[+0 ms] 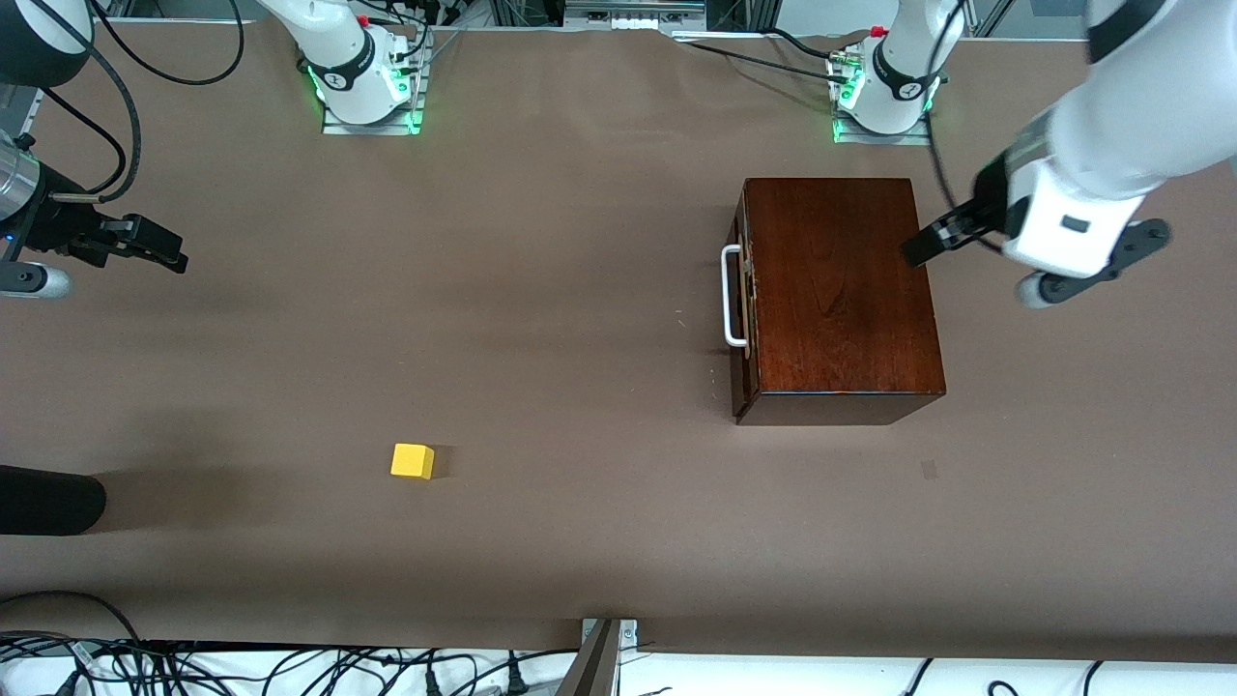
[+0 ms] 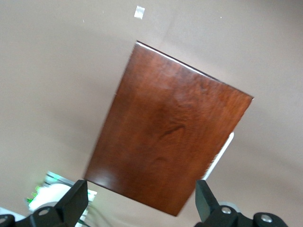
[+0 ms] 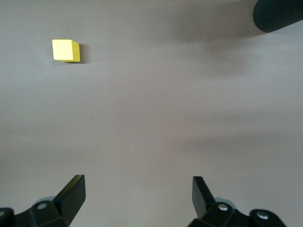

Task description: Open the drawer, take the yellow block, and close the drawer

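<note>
The drawer (image 1: 740, 300) sits flush in the box (image 1: 836, 290), its handle (image 1: 730, 295) facing the right arm's end of the worktop (image 1: 580, 290). The block (image 1: 413, 461) lies on the open worktop, well apart from the box and nearer the front camera, so the task looks finished or nearly so. The left end effector (image 1: 952, 237) hangs over the box's edge, fingers apart; the right end effector (image 1: 145, 246) hovers over bare worktop, fingers apart too. The drawer's inside is hidden. A dark object (image 1: 48, 503) is cut off at the edge.
</note>
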You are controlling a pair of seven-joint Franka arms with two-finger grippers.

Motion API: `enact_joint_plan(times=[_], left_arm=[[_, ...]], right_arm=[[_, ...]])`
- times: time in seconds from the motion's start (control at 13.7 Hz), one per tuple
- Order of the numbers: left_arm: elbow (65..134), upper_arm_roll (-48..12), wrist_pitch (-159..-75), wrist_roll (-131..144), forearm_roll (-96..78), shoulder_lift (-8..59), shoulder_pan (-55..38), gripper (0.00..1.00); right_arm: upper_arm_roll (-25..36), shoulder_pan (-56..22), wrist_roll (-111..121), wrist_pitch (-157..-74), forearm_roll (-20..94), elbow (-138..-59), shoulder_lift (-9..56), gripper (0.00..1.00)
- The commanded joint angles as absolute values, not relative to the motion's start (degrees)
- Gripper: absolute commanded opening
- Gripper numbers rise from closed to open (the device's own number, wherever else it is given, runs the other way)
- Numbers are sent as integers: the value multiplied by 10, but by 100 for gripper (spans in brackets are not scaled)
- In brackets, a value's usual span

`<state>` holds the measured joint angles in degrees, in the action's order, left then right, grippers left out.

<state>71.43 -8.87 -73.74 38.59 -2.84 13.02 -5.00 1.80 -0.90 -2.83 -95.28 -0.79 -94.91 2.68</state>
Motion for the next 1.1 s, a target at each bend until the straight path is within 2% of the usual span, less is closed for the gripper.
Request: enact_joint_plan(times=[0.0,0.22,0.44,1.02], left_arm=[[800,-45,-744,242,-40,56,-32,100],[884,-2,-789,128,-27,-5,-32,100],[951,0,-855,65,17,-47,-31,100],[943,0,-860,60,24,-45,-29,100]], right_arm=[[11,-2,-36,-953,-2,-947,25,100],[11,-2,-36,-954,-2,-947,25,100],[11,-2,-36,-954,-2,-947,25,100],[11,-2,-36,-954,-2,-947,25,100]])
